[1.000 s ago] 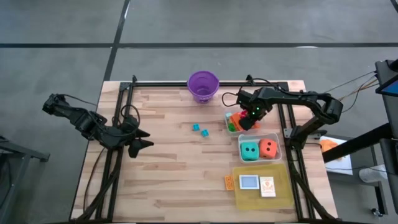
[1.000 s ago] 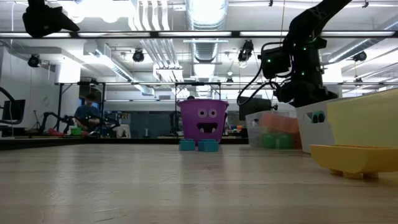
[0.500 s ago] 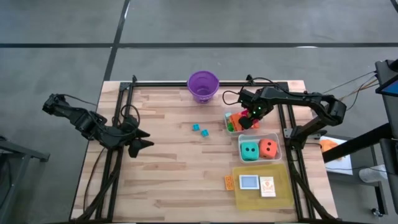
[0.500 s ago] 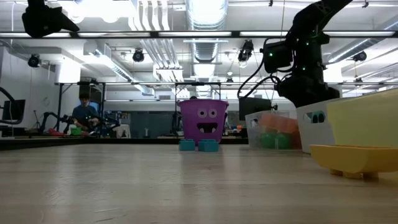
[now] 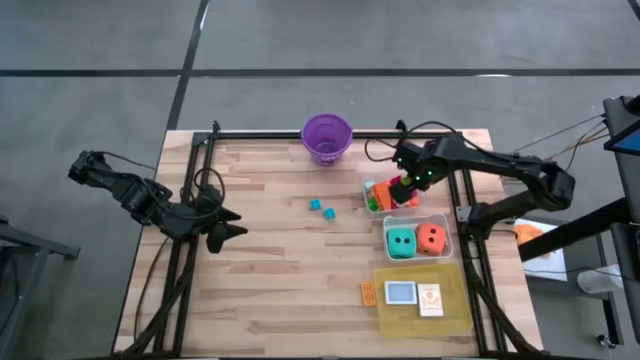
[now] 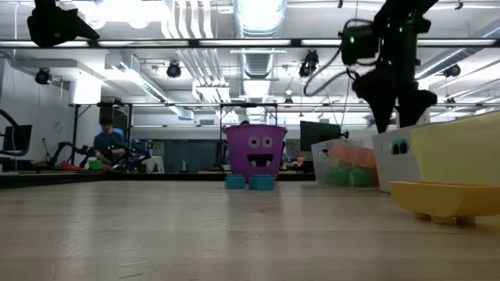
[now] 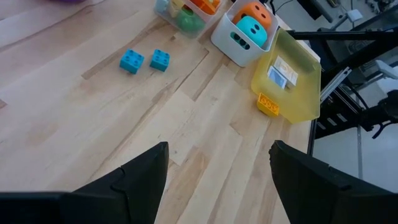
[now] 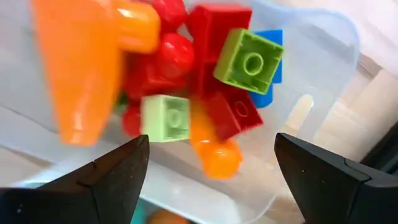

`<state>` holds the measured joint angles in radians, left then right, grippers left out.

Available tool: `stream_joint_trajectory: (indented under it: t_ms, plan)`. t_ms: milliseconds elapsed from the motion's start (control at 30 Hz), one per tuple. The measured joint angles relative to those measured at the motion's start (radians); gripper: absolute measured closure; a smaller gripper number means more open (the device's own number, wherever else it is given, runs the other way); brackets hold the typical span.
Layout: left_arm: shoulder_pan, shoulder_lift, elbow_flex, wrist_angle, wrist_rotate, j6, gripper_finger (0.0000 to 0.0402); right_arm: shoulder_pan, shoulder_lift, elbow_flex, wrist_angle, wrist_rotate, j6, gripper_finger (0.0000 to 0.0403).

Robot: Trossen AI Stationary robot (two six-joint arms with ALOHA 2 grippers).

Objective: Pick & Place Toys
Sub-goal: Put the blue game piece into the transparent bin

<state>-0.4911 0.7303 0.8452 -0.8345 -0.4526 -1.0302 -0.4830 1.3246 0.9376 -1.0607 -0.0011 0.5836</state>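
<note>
My right gripper (image 5: 404, 190) hangs open and points down over the clear tub (image 5: 372, 205) of small toys, touching nothing. Its wrist view shows red, green, blue and orange pieces (image 8: 211, 93) lying in that tub below its fingers. Two blue blocks (image 5: 321, 209) rest flat on the wood in the table's middle and also show in the left wrist view (image 7: 145, 60). Over the table's left part my left gripper (image 5: 226, 224) waits, open and empty (image 7: 217, 149).
A purple bucket (image 5: 327, 137) stands at the far edge. Nearer than the toy tub, a second clear tub (image 5: 440, 254) holds a teal die and an orange die. A yellow tray (image 5: 455, 312) with cards lies at the near right, a small orange piece (image 5: 368, 293) beside it.
My right gripper has risen out of the toy tub and drifted slightly toward the table's right edge, rolling a little about its own axis. The left arm has kept still, and the blue blocks have not moved.
</note>
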Motion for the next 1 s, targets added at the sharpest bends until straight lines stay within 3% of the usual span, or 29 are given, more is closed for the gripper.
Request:
stream_joint_trajectory:
  t_ms: [167, 367, 500, 700, 1000]
  plan:
    - [0.002, 0.0, 0.0, 0.0, 0.0, 0.0, 0.0131, 0.097, -0.022, 0.086, 0.003, -0.003, 0.083, 0.0061]
    - [0.002, 0.0, 0.0, 0.0, 0.0, 0.0, 0.0131, 0.179, 0.052, 0.222, 0.005, 0.002, 0.141, 0.0061]
    - [0.002, 0.0, 0.0, 0.0, 0.0, 0.004, 0.0131, 0.228, 0.16, 0.333, 0.022, 0.001, 0.127, 0.0061]
    - [-0.024, 0.0, 0.0, 0.088, 0.0, 0.159, 0.0131, 0.278, 0.36, 0.524, 0.023, 0.002, 0.129, 0.0061]
    - [-0.027, 0.0, 0.0, 0.067, 0.048, 0.159, 0.0131, 0.324, 0.63, 0.791, -0.018, 0.003, 0.134, 0.0061]
